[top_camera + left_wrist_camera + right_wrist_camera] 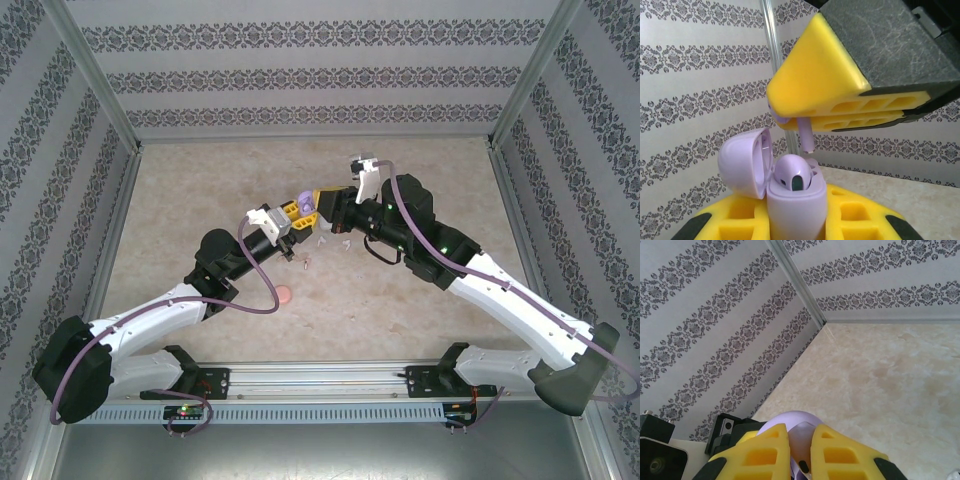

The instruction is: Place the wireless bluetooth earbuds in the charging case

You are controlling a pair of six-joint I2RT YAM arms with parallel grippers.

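Purple earbud point(806, 136) above open case point(795, 207)

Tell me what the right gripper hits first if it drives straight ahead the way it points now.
Probably the open purple charging case: its lid sits just beyond the fingertips of the right gripper. Depth is unclear, so it might skim past.

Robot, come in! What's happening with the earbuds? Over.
Left end effector shut on open purple case. Right end effector shut on purple earbud, stem down above it. Other earbud seated. Nothing in between.
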